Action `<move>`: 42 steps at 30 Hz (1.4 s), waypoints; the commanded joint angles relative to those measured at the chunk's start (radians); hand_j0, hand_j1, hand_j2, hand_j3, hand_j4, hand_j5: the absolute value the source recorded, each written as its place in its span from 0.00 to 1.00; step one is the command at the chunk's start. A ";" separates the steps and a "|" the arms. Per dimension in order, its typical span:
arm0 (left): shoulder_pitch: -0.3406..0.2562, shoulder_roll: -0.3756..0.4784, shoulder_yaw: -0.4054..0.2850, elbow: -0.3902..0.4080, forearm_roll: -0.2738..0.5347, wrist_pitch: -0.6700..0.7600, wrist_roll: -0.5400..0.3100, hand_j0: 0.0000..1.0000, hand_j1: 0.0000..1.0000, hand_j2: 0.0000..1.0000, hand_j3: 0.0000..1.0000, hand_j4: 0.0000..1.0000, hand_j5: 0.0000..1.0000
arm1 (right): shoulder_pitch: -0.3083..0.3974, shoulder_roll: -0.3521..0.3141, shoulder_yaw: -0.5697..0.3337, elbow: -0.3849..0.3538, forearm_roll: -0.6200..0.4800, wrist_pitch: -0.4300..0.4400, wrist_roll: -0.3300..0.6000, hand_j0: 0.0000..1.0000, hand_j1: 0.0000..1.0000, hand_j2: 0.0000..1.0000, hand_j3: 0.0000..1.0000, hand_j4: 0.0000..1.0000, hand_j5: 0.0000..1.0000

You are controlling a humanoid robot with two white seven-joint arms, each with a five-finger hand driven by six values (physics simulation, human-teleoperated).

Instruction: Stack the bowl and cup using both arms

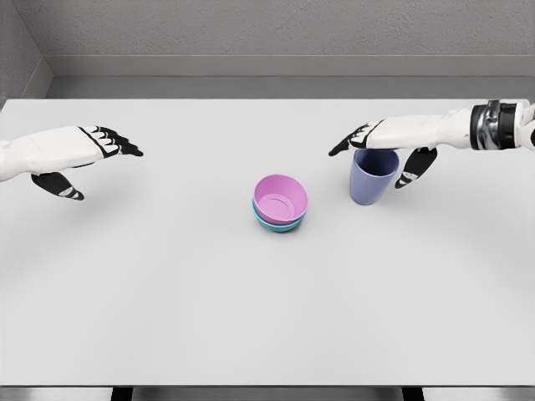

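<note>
Stacked bowls [280,203] mid-table; right hand [380,146] over cup [373,177], fingers [343,146] released.

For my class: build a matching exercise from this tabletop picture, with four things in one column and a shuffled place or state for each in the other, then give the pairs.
Things:
1. pink bowl
2. teal bowl
3. blue cup
4. left hand

Places or states:
A. upright under the right hand
B. open over the table's left side, holding nothing
C. nested on top, at the table's middle
D. underneath, only its rim showing

Pairs: 1-C, 2-D, 3-A, 4-B
</note>
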 commanded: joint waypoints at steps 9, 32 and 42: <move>-0.002 -0.006 0.001 0.001 0.004 0.002 0.002 1.00 1.00 1.00 1.00 1.00 1.00 | 0.002 0.009 0.010 0.032 -0.004 0.002 -0.002 1.00 1.00 1.00 1.00 1.00 1.00; -0.002 -0.006 0.002 0.001 0.004 0.002 0.002 1.00 1.00 1.00 1.00 1.00 1.00 | 0.000 0.039 0.030 0.078 -0.003 0.002 -0.003 0.94 0.94 0.94 0.94 0.94 0.94; -0.002 -0.006 0.002 0.010 0.006 0.002 0.002 1.00 1.00 1.00 1.00 1.00 1.00 | -0.002 0.041 0.030 0.075 0.022 0.002 -0.008 0.86 0.86 0.86 0.86 0.86 0.86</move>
